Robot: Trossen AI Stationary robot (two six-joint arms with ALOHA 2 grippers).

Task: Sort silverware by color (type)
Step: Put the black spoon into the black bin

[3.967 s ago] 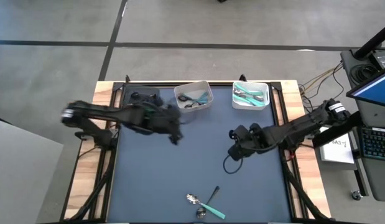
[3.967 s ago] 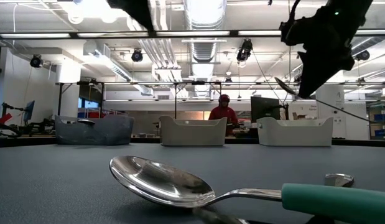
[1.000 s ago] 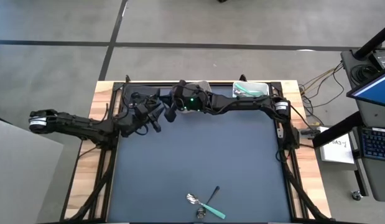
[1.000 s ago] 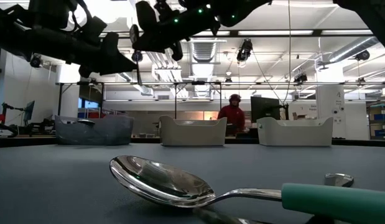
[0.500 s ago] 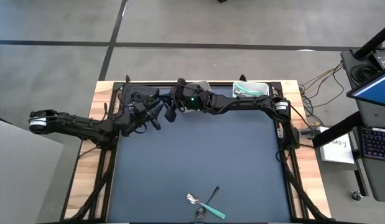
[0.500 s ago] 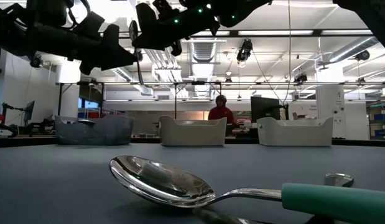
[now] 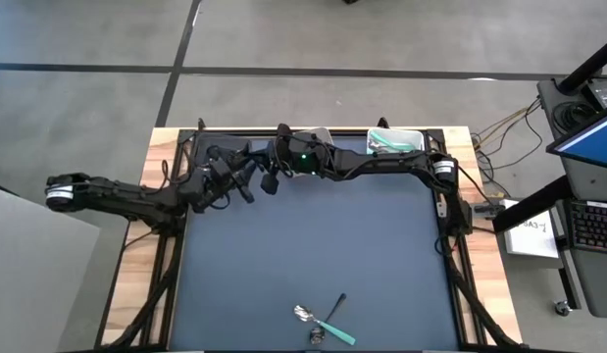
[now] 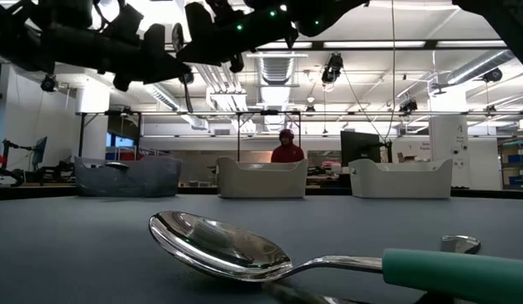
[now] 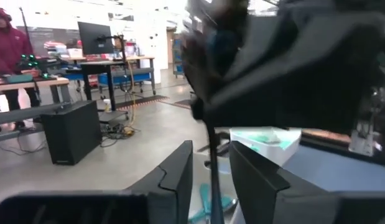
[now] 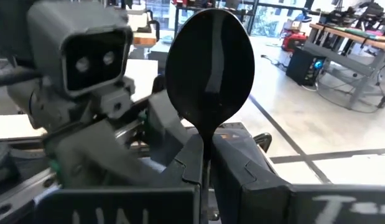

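Observation:
My right gripper [image 10: 208, 165] is shut on a black spoon whose bowl [image 10: 209, 68] stands above the fingers. It reaches across the table's far side [image 7: 270, 175], high over the surface. My left gripper [image 9: 211, 180] is open and faces it [image 7: 246, 182]; its fingers stand on either side of the spoon's thin dark handle [image 9: 211, 155], which hangs below the right gripper, with a gap showing. A teal-handled spoon [image 8: 244, 249] lies near the table's near edge [image 7: 332, 329], its bowl and handle on the mat, across a dark-handled utensil [image 7: 336, 304]. My right gripper pinches the black spoon at its neck [image 10: 207, 142], just under the bowl, between the two fingers [image 10: 191, 163]. The fingers lie across the spoon. It is lifted clear of the table, upright, bowl up and handle hanging below.
Three bins stand along the far edge: a dark grey one [image 7: 217, 153] at the left, a white one [image 7: 321, 137] mostly under the right arm, and a white one [image 7: 395, 145] holding teal utensils. A person in red stands in the room beyond [image 8: 286, 149].
My left gripper has edged toward the right gripper and the hanging spoon handle. The right gripper has risen and moved left with the spoon. The person in the background has walked toward the left.

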